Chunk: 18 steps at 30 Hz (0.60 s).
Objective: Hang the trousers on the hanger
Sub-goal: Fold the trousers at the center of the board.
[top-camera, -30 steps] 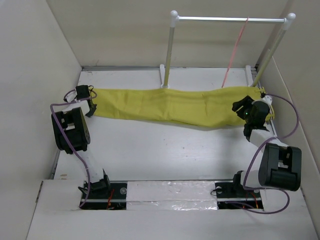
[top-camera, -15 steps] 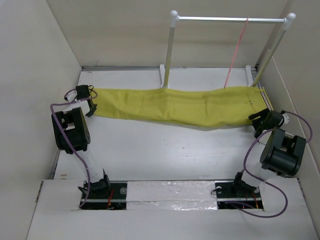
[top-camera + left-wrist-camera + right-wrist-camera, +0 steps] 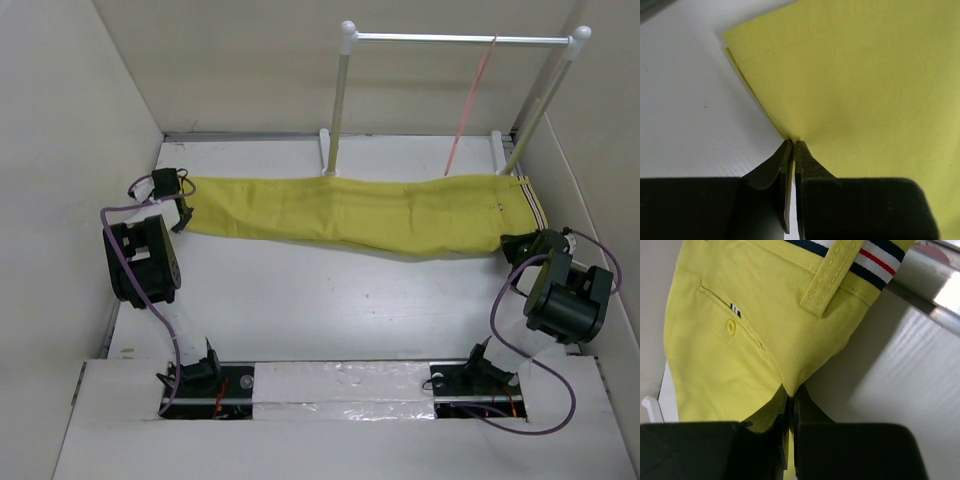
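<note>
Left wrist: left gripper (image 3: 792,143) pinches trousers (image 3: 865,90) hem.
Right wrist: right gripper (image 3: 791,396) clamps waist corner.
Risk: shallow pinches may slip lifting toward hanger (image 3: 473,100).

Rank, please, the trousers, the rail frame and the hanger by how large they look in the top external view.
1. trousers: widest span, most area covered.
2. rail frame: nearly as wide, but only thin tubes.
3. hanger: hangs edge-on to the camera, so it shows as one thin pink line.
</note>
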Tool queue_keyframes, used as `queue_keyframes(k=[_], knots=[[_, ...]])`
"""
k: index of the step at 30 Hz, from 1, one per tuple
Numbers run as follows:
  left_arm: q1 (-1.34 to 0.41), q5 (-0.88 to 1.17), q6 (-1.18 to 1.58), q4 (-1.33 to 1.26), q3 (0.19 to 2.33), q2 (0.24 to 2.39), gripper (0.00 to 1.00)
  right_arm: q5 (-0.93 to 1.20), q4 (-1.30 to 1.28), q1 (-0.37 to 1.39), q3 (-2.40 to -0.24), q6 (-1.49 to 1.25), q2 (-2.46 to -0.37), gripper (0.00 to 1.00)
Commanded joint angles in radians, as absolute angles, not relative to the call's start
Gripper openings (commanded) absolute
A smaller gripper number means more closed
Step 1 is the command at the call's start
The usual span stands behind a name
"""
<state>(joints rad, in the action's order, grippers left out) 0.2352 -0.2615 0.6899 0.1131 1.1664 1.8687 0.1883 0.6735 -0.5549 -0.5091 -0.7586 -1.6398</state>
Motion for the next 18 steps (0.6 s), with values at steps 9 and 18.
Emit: queue_keyframes(k=[9,18], knots=[[0.239,-0.592,0.594,0.178,1.161,1.672,0.0,-0.061,0.369,-0.534,-0.445,-0.634,-1.122,0.0],[0.249,-0.664,0.62,0.248,1.046,1.617,0.0,0.028,0.042,-0.666,-0.413,-0.508,-0.775,0.0]])
